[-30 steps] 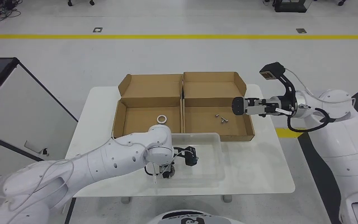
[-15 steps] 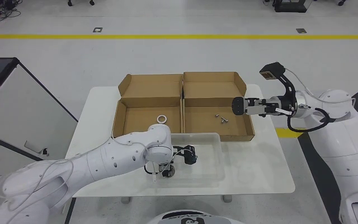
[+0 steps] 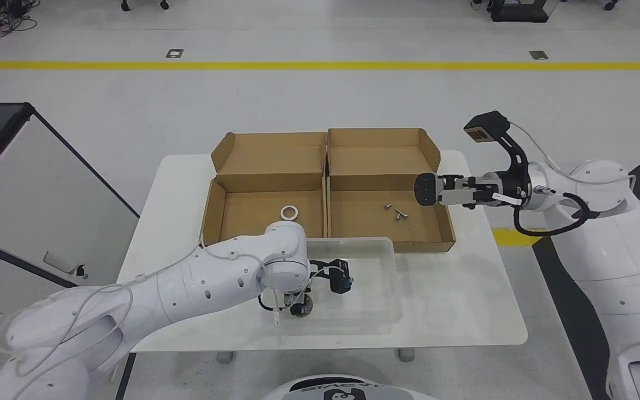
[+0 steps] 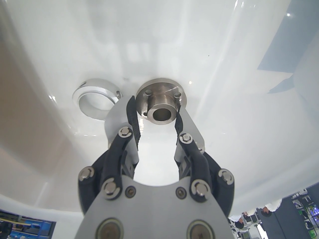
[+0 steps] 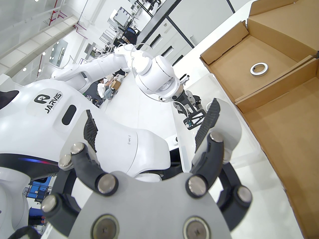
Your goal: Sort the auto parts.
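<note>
A steel flanged bushing (image 4: 159, 85) lies on the floor of the clear plastic tray (image 3: 385, 300). My left gripper (image 4: 154, 108) is down in the tray (image 4: 224, 50), open, with one finger on each side of the bushing's hub. One pad touches the hub and a small gap shows at the other. A split metal collar (image 4: 96, 99) rests just beside the bushing. From above, the left gripper (image 3: 338, 275) sits near the tray's middle. My right gripper (image 3: 427, 189) hangs open and holds nothing at the right box's outer edge.
Two open cardboard boxes stand side by side behind the tray. The left box (image 3: 250, 215) holds a metal ring (image 3: 290, 212), also the ring (image 5: 259, 68). The right box (image 3: 420, 225) holds small bolts (image 3: 397, 210). The table (image 3: 470, 300) has bare room to the tray's right.
The left gripper has shifted a little toward the tray's far side. The right arm has stayed still.
</note>
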{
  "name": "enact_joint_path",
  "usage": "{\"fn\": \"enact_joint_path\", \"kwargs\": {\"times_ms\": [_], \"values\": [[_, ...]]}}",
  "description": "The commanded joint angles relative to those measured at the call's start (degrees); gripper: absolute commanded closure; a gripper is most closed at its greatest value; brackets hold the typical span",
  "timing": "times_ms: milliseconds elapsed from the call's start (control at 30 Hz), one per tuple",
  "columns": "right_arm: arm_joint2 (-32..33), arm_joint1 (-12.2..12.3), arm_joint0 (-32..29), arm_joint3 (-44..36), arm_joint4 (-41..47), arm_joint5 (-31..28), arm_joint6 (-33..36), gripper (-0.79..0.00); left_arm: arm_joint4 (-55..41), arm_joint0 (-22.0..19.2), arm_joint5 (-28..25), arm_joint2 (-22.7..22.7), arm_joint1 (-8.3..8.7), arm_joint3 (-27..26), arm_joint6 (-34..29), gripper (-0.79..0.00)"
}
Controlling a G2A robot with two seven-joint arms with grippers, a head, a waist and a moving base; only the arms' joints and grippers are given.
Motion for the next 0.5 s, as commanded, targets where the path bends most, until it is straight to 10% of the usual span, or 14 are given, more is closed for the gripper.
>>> {"fn": "enact_joint_path", "kwargs": {"times_ms": [0, 467], "values": [[0.00, 0.00, 0.00, 0.00, 0.00, 0.00, 0.00, -0.785, -0.11, 0.20, -0.13, 0.00, -0.03, 0.17, 0.14, -0.376], [0.00, 0.00, 0.00, 0.00, 0.00, 0.00, 0.00, -0.785, 0.41, 0.41, -0.37, 0.00, -0.56, 0.43, 0.37, -0.348]]}}
